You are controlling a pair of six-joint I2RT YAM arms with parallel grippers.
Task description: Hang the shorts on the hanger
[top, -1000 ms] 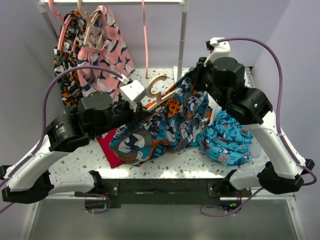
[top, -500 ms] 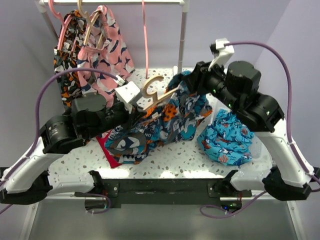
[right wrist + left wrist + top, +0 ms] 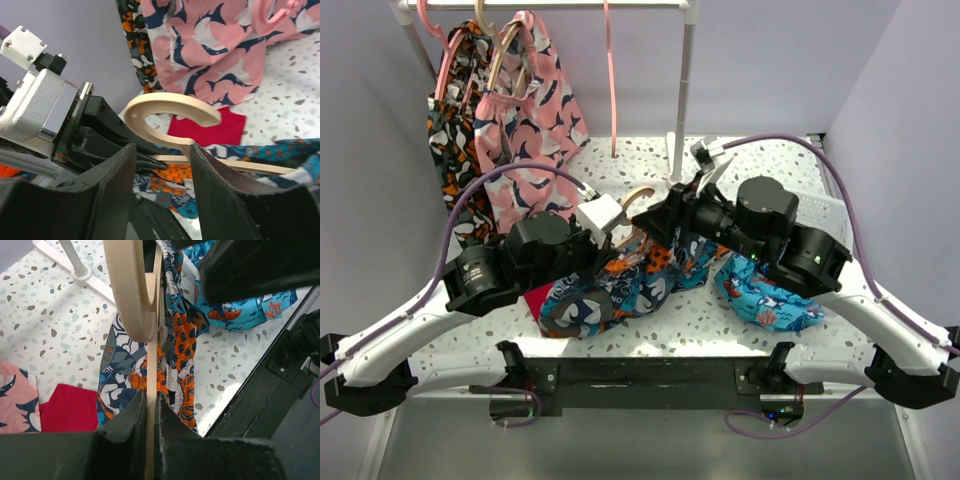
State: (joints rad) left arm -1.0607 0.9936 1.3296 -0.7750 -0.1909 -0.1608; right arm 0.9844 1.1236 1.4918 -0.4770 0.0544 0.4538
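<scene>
We see a speckled white table (image 3: 640,160) with a clothes rail (image 3: 685,80) at the back; pink shorts (image 3: 535,110) hang from it on the left. The shorts (image 3: 620,290) sit front-centre on the table between the two arms. Their lower part rests on the surface and their upper edge is bunched up against the hanger (image 3: 638,195) (we cannot tell whether the fabric is over the bar or only beside it). Turquoise shorts (image 3: 770,290) lie just right of them, and a red cloth (image 3: 535,300) pokes out on the left.

The hanger is held off the table above the shorts, hook up. In the left wrist view the left gripper (image 3: 150,410) has its fingers pressed onto the thin tan bar below the hook. The right gripper (image 3: 162,150) is about half open and still opening, with its fingertips just short of the hanger's stem and not touching it.
</scene>
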